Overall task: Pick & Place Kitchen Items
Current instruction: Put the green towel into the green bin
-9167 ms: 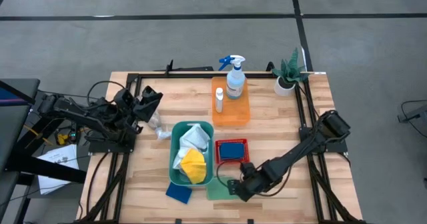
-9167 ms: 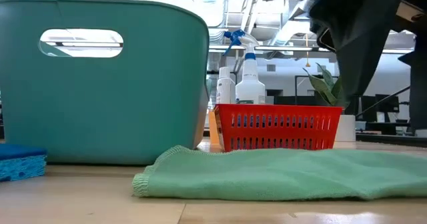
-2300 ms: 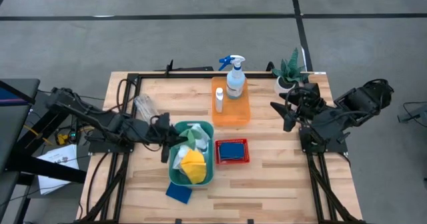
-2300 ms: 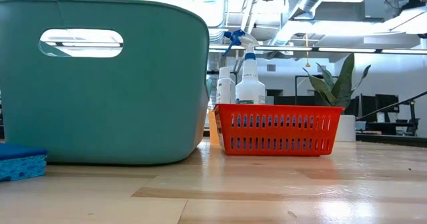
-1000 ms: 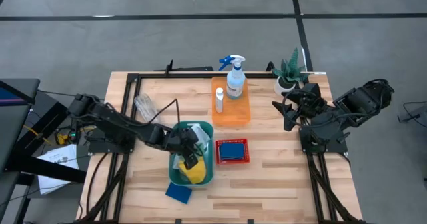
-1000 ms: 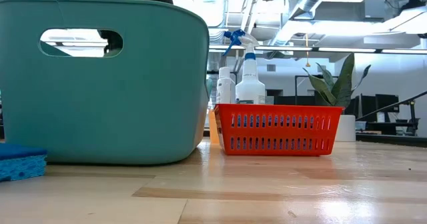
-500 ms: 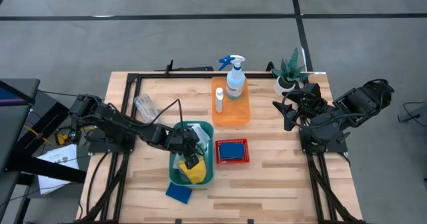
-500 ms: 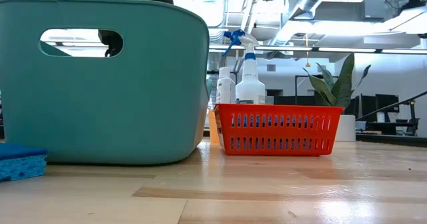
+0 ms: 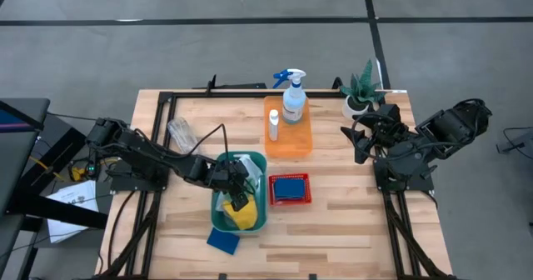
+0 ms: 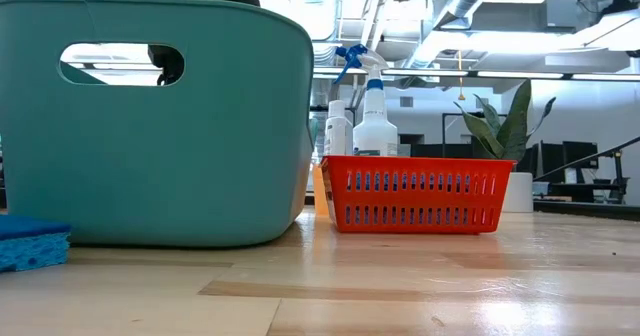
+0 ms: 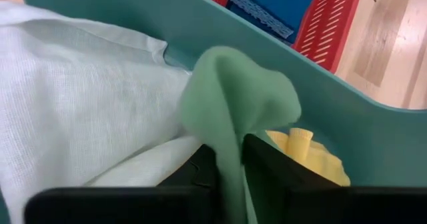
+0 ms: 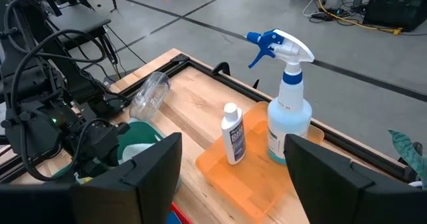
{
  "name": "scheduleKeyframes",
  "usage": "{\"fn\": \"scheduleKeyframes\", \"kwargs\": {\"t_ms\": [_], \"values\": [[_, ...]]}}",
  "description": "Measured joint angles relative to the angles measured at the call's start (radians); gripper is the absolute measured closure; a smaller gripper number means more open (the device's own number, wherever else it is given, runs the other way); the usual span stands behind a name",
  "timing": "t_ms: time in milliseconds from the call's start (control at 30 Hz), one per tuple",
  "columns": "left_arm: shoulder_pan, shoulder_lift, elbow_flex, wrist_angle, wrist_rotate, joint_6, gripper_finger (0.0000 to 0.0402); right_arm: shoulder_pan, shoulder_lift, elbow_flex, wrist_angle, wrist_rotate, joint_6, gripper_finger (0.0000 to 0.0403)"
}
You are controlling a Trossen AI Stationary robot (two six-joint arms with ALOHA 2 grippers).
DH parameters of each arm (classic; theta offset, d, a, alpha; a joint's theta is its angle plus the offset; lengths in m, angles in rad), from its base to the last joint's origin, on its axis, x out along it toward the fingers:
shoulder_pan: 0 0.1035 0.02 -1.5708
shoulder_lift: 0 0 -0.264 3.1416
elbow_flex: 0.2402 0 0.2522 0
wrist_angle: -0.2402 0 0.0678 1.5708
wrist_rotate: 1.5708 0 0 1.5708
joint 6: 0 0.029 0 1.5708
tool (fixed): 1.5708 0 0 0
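Observation:
My left gripper is down inside the teal bin, shut on a green cloth. A white cloth and a yellow cloth lie in the bin beside it. A blue sponge lies in the red basket, and another blue sponge lies on the table near the bin. The spray bottle and the small white bottle stand on the orange tray. My right gripper is open and empty, raised at the table's right side. My left gripper pinches a bunched fold of the green cloth between its two fingers. The fingers slant down into the bin from above. The cloth bulges past the fingertips and rests against the white cloth and the bin's inner wall.
A clear cup lies on its side at the table's left. A green plant in a white pot stands at the far right corner. A black frame runs along the table's edges.

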Motion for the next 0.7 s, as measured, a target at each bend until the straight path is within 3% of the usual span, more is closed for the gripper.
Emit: {"fn": "scheduleKeyframes", "kwargs": {"t_ms": [700], "values": [[-0.002, -0.032, -0.001, -0.009, -0.058, -0.027, 0.0211, 0.0, 0.0, 0.0, -0.009, -0.001, 0.017, 0.0148]]}}
